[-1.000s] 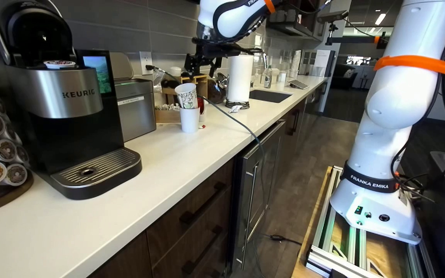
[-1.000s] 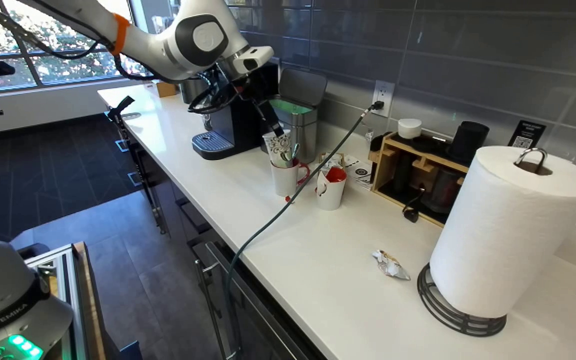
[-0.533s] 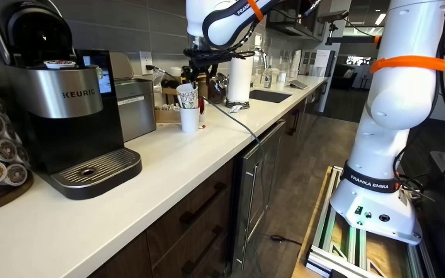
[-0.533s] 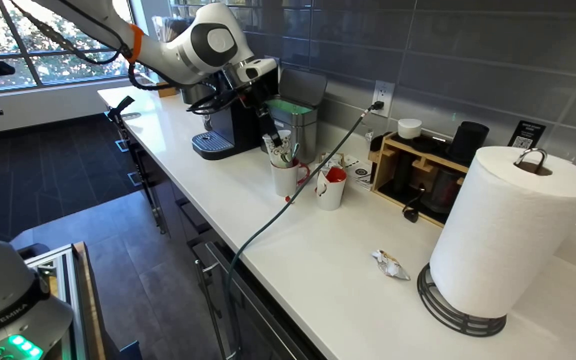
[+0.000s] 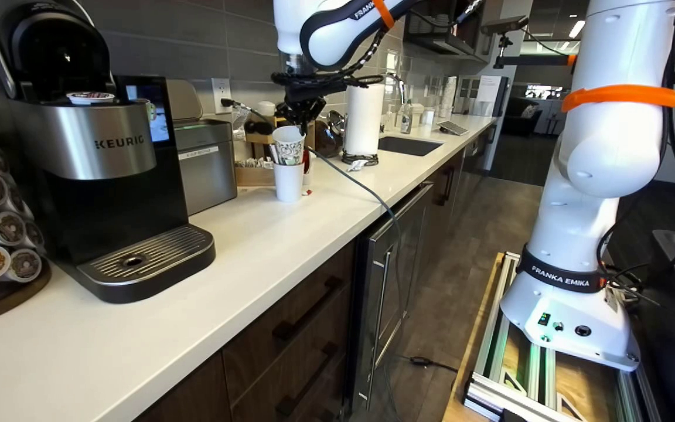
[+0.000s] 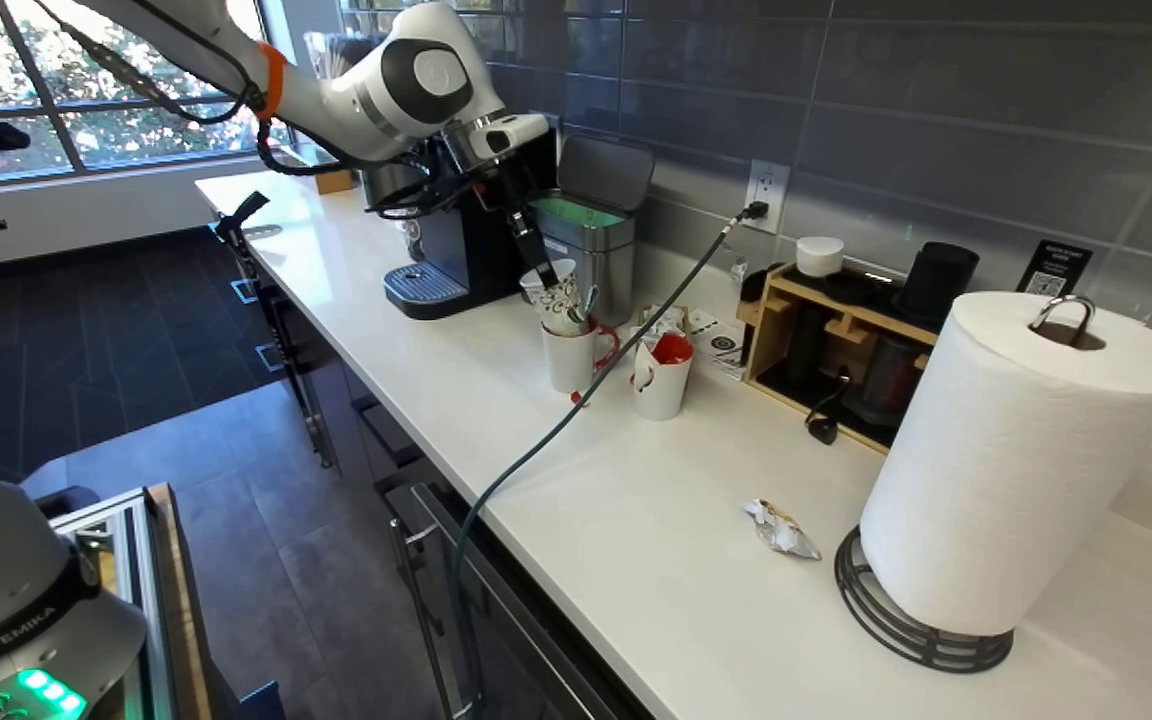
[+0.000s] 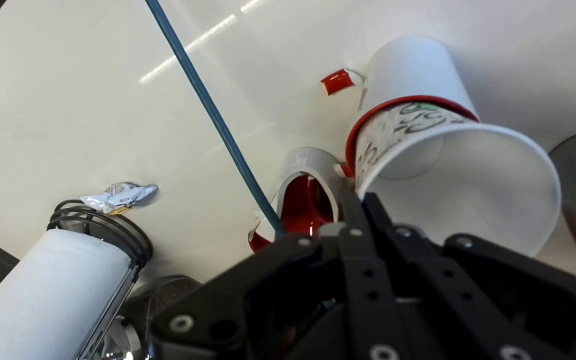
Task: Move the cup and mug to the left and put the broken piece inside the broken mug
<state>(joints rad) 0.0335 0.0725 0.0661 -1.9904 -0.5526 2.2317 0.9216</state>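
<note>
Grey tiles (image 6: 946, 140) and a long white counter (image 6: 656, 540) are seen behind and below the fingers (image 7: 379, 220), so it's basically a kitchen spot. Gripper (image 6: 548, 282) check: the fingers are closed, and the rim of the cup (image 7: 420, 150) is pinched between them. Cup's the white one printed with dark swirls and a bit of green. It's tilted, mouth up by the fingers, with its bottom end tucked inside the mug (image 6: 569, 368). That mug, white, red-rimmed and red-handled, is stood on the counter just below the fingers.

Broken mug (image 6: 663, 388), white outside and red inside with a jagged rim, is parked near the mug, lower than the fingers and off to one side. The piece (image 7: 339, 81), red and white, is left on the counter under the fingers, close by the mug; whether those two touch can't be told.

A blue-green cord (image 7: 218, 120) is strung past the fingers and crossed over the broken mug in the wrist view. Well apart from the fingers on one side, a wrapper (image 6: 782, 530) and a paper roll (image 6: 1026, 460) are found. On the opposite side a metal bin (image 5: 205, 176) is placed closer in, with the coffee maker (image 5: 91, 143) set beyond it.
</note>
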